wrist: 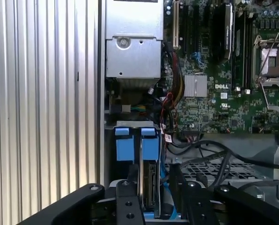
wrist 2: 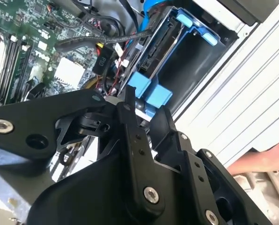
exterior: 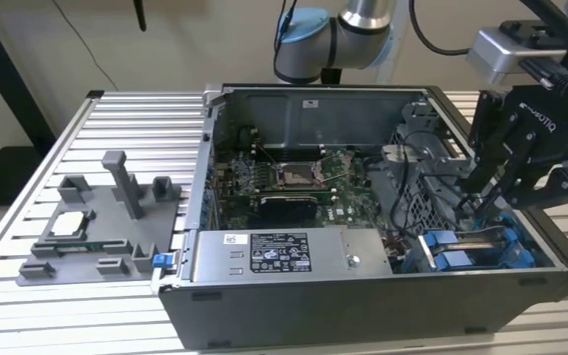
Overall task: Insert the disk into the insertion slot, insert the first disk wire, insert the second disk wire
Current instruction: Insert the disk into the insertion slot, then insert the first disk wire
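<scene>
The gripper [exterior: 491, 201] hangs over the corner of the computer case [exterior: 363, 314] at the exterior view's right; its fingers [wrist: 129, 194] are spread to a moderate gap, with nothing seen clamped between them; in the first wrist view they stand one on each side of the disk [wrist: 149, 180]; contact with it cannot be confirmed. The disk stands on edge in the insertion slot [exterior: 519, 250]; its long axis runs along the case wall; the end with the blue tabs [wrist: 125, 147] faces the power supply [exterior: 284, 255].
</scene>
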`<state>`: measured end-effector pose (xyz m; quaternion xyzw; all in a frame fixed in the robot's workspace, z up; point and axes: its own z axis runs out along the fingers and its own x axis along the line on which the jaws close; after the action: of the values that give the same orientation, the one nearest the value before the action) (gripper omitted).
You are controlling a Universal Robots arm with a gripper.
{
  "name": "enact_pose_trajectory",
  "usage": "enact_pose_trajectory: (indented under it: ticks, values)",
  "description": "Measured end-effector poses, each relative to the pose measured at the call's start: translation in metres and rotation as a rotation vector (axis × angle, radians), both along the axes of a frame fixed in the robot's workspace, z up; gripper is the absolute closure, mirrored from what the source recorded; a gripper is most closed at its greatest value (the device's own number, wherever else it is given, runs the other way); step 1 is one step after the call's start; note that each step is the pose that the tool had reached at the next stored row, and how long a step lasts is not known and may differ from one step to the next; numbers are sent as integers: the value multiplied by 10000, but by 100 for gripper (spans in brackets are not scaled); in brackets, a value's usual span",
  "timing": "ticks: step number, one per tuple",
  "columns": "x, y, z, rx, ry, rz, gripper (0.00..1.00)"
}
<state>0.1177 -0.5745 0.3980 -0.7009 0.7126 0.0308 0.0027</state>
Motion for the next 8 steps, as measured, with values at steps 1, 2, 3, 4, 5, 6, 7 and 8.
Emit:
enact_pose_trajectory:
  ticks: [1,2,3,4,5,6,7,8]
  values:
    - [0,1,11,59,0,0,0]
    - [0,3,18,123,0,0,0]
    - [1,13,21,206,0,1,0]
    - [1,33,17,270,-5,2,0]
    - [1,56,14,351,-16,2,0]
    - [1,72,10,445,-21,3,0]
    - [0,87,5,537,-25,1,0]
    - [0,103,1,624,-29,1,0]
